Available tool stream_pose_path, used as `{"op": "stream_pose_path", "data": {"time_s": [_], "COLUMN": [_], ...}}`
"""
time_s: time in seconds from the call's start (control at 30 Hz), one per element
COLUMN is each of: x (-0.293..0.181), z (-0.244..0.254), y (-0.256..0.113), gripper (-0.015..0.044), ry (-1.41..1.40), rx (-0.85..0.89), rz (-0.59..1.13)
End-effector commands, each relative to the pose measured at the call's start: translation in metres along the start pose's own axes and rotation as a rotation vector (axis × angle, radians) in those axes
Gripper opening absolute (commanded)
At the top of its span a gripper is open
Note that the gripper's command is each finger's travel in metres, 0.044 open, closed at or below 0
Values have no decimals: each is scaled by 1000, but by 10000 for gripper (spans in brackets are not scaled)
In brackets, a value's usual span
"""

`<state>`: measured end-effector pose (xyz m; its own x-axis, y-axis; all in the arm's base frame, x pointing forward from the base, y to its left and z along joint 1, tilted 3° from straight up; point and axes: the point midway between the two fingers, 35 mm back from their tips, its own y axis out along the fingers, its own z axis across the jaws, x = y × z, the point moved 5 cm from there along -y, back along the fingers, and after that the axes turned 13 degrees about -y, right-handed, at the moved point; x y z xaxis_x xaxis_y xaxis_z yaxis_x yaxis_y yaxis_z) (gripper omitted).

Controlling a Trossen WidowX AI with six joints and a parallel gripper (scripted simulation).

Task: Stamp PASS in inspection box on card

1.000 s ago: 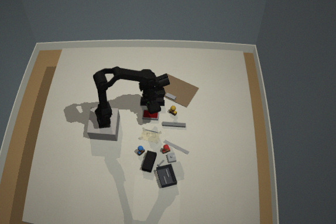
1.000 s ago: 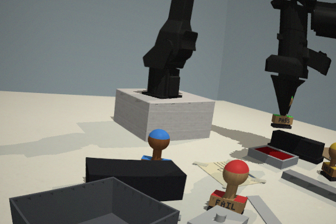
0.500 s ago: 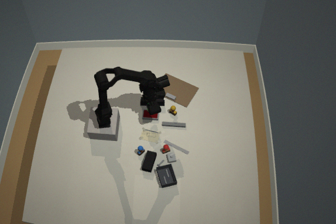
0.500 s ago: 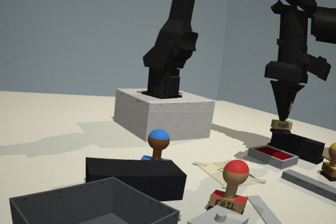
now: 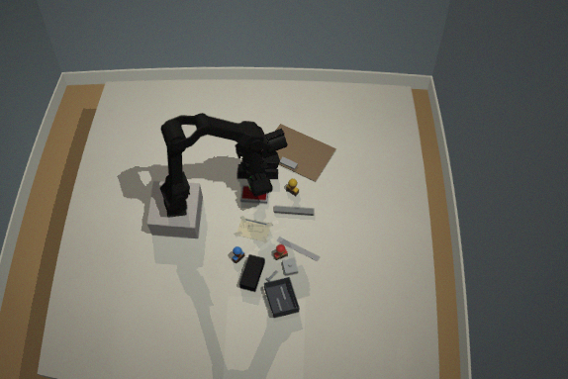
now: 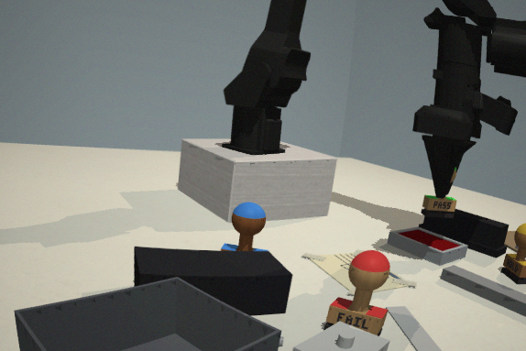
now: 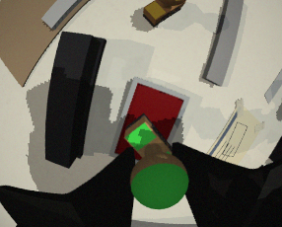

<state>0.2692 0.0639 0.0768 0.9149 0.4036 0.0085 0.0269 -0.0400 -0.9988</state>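
Observation:
My gripper [image 6: 441, 194] [image 7: 153, 151] is shut on the green-topped PASS stamp [image 6: 440, 203] [image 7: 160, 186]. The stamp hangs upright in the air over the red ink pad [image 5: 253, 194] [image 6: 430, 240] [image 7: 155, 106]; in the wrist view its base covers the pad's lower part. In the top view the arm hides the stamp. The cream card [image 5: 254, 232] [image 6: 336, 266] [image 7: 243, 129] lies taped beside the pad, with a thin outlined box on it. No print can be made out in the box.
A black block [image 7: 71, 99] stands close beside the pad. The yellow stamp [image 5: 292, 184], grey bar [image 5: 294, 211], red FAIL stamp [image 5: 280, 250], blue stamp [image 5: 237, 252], another black block [image 5: 252, 272] and dark tray [image 5: 296, 309] stand around the card. A brown board [image 5: 312, 153] lies behind.

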Motion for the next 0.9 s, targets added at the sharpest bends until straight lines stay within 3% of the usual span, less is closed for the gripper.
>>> {"op": "stream_pose_path", "data": {"time_s": [0.0,0.87], "x": [-1,-2], "z": [0,0], "y": [4,21], "gripper": [0,0], "ry": [-1,-2], "rx": [2,3], "rz": [4,4]}}
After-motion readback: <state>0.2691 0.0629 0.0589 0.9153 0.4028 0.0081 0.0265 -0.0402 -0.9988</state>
